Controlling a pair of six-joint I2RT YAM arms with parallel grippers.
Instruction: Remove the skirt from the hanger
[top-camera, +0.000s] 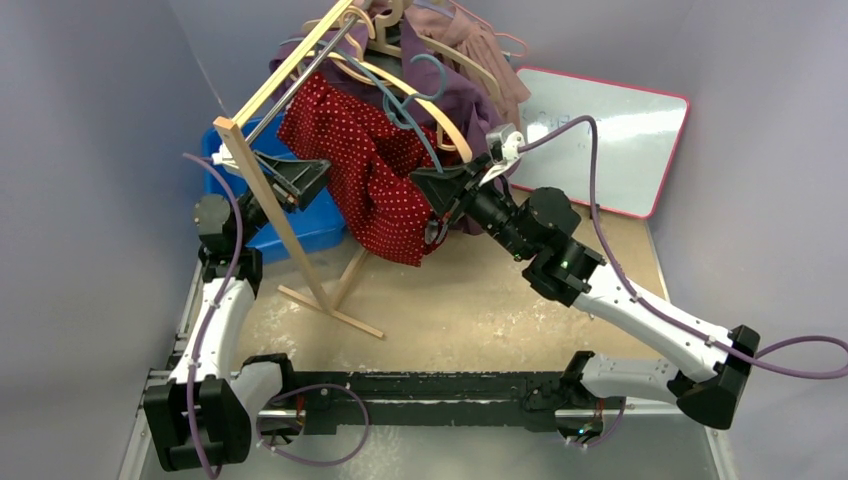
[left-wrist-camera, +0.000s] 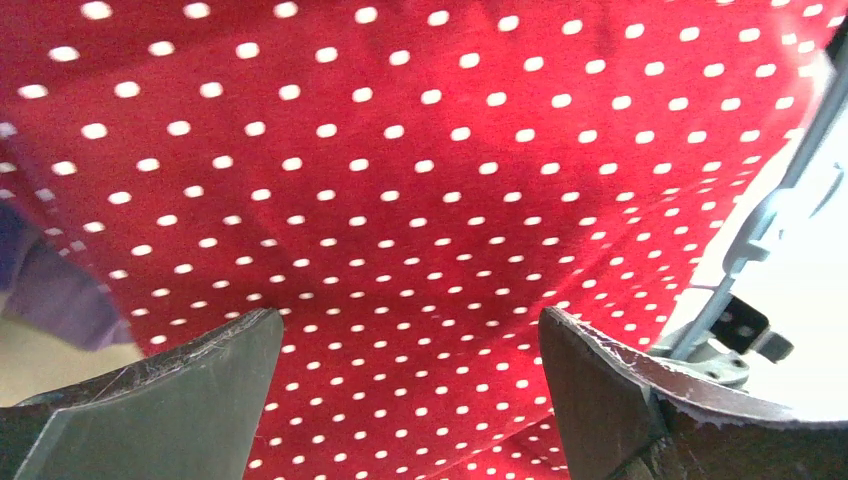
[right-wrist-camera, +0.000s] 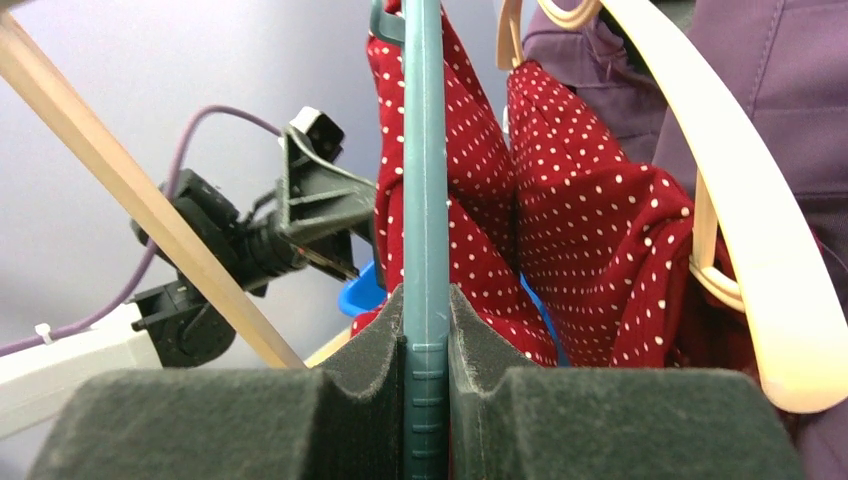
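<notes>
We are seeing soft, even overhead light in the top view, with glare whitening the whiteboard (top-camera: 615, 130) and the walls (top-camera: 90, 200) dimming toward the corners. At the left wrist the skirt (left-wrist-camera: 400, 180) is showing bright and sharp, the view's right edge blowing out to white; at the right wrist the pads (right-wrist-camera: 200, 420) of the right gripper (right-wrist-camera: 427, 310) are looking slightly soft near the lens
</notes>
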